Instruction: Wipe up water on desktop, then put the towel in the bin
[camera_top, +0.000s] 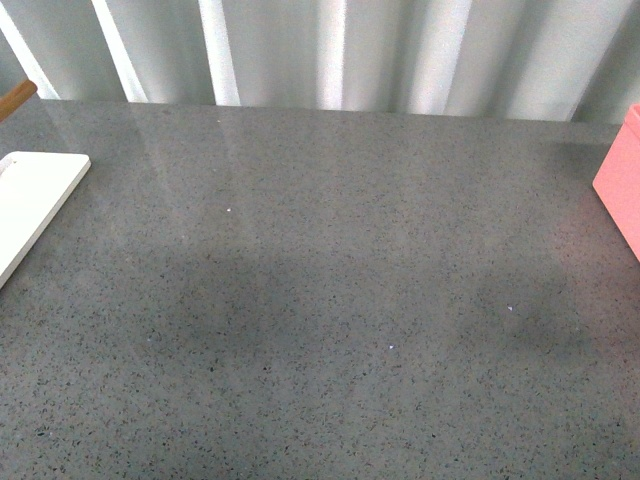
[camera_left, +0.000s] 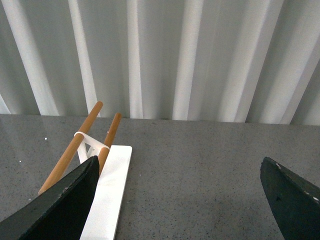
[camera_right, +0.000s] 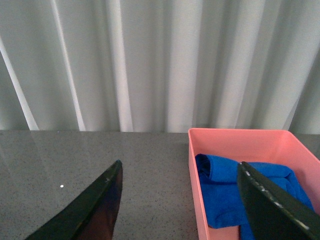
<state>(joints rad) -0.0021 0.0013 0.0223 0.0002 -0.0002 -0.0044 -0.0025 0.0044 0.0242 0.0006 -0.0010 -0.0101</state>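
The dark grey speckled desktop (camera_top: 330, 300) fills the front view; I see no water on it and neither arm shows there. The blue towel (camera_right: 225, 192) lies crumpled inside the pink bin (camera_right: 235, 142), seen in the right wrist view. My right gripper (camera_right: 182, 200) is open and empty, one finger (camera_right: 270, 210) in front of the towel, the other (camera_right: 95, 210) over the desktop beside the bin. My left gripper (camera_left: 180, 200) is open and empty, one finger at the white board, the other over bare desktop (camera_left: 190, 175). The bin's edge (camera_top: 620, 180) shows at the front view's right.
A flat white board (camera_top: 30, 205) lies at the desktop's left edge; in the left wrist view it (camera_left: 107, 200) carries a rack with two wooden rods (camera_left: 75, 145). A pale corrugated wall (camera_top: 330, 50) backs the desktop.
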